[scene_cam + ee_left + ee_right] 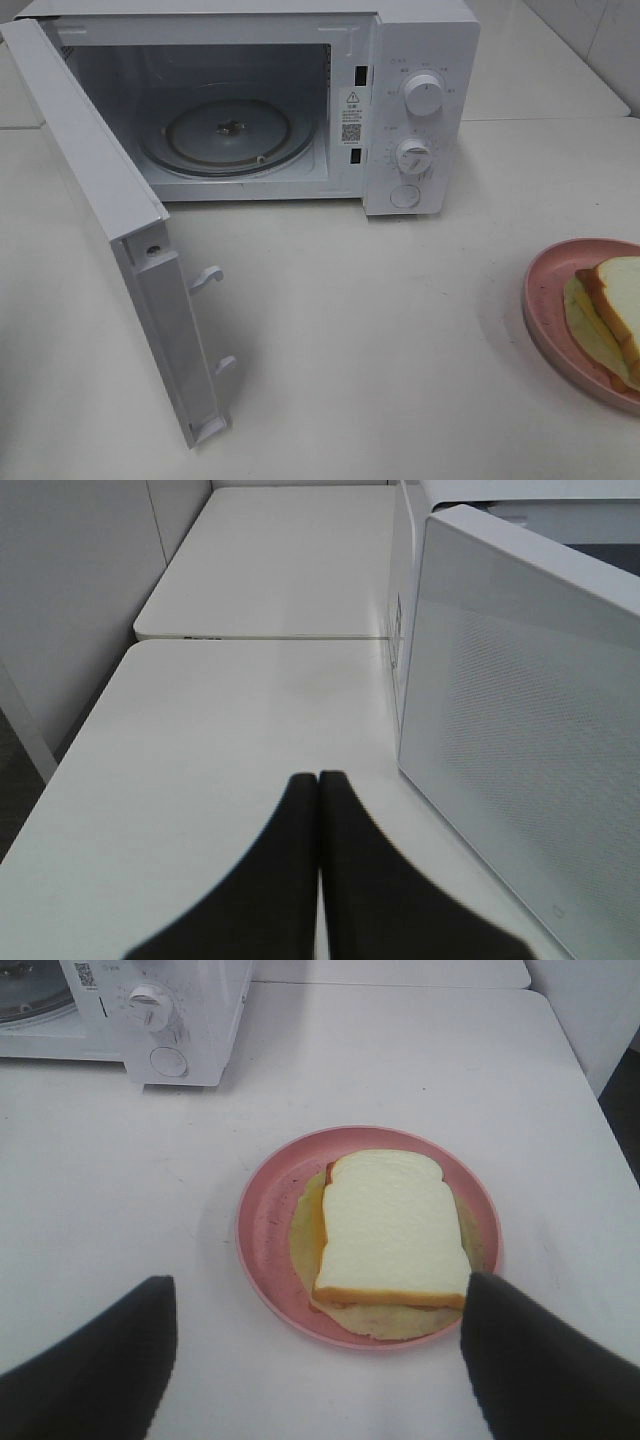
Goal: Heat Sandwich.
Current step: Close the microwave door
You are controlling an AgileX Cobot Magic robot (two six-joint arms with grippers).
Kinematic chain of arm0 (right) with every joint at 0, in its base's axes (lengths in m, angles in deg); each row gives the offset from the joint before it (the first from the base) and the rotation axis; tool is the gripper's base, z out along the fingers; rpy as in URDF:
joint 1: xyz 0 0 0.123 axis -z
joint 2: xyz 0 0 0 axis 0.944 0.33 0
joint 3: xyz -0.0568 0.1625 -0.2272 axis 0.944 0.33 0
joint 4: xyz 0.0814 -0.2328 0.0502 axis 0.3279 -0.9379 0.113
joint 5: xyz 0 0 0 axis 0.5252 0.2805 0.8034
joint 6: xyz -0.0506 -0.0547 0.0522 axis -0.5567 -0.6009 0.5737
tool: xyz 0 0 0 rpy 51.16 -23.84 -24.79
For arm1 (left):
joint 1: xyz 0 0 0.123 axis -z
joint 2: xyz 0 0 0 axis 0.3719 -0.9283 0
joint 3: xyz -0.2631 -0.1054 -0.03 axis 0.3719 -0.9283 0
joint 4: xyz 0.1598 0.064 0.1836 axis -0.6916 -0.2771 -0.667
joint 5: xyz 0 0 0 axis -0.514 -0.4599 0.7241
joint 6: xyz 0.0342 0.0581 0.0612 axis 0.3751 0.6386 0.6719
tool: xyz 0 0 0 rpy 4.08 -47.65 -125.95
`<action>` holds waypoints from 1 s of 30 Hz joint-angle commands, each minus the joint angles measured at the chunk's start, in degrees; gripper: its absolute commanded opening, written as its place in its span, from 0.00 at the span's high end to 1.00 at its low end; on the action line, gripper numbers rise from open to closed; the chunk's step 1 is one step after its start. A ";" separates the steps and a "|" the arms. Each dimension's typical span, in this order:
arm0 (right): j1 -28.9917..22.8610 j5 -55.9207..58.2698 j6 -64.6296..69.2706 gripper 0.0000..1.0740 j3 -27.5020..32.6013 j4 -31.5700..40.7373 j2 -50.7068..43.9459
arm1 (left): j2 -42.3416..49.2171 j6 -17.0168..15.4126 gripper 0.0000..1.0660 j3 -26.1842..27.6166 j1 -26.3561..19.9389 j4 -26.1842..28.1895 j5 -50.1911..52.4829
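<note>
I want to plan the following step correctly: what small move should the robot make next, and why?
Probably lower the right gripper toward the pink plate to take it. The microwave door already stands open, the glass turntable is bare, and the sandwich lies on the plate below and ahead of the open right fingers. The left gripper is shut, beside the door, holding nothing.

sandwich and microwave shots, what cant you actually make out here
- Sandwich: in the high view the right edge cuts it and the pink plate off.
- Sandwich filling: in the right wrist view the top slice covers most of it.
- Microwave dial labels: too small to read in any view.
- Microwave door: the left wrist view shows only its outer face; the cavity is hidden behind it.
- Both arms: outside the high view.
</note>
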 commanded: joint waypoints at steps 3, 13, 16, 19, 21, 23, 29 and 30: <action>0.46 -0.86 -0.63 0.30 -0.06 0.17 -1.55 | -4.76 0.17 1.00 -6.36 0.00 -0.06 16.96; 0.46 -0.86 -0.63 0.30 -0.06 0.17 -1.55 | -20.63 -0.57 1.00 -9.05 0.00 -1.43 37.64; 0.46 -0.86 -0.57 0.30 -0.06 0.17 -1.55 | -26.01 -2.64 1.00 -9.05 0.00 -5.10 42.11; 0.46 -0.86 -0.57 0.30 -0.06 0.17 -1.55 | -30.65 -6.65 1.00 -8.25 0.00 -10.60 46.35; 0.46 -0.86 -0.57 0.30 -0.06 0.17 -1.55 | -33.40 -9.45 1.00 -7.56 0.00 -15.53 48.41; 0.46 -0.86 -0.57 0.30 -0.06 0.17 -1.55 | -35.75 -11.29 1.00 -7.10 0.00 -19.71 50.42; 0.46 -0.86 -0.57 0.30 -0.06 0.17 -1.55 | -42.23 -16.44 1.00 -6.76 0.00 -31.51 60.68; 0.46 -0.86 -0.57 0.30 -0.06 0.17 -1.55 | -43.26 -16.44 1.00 -6.76 0.00 -32.66 62.17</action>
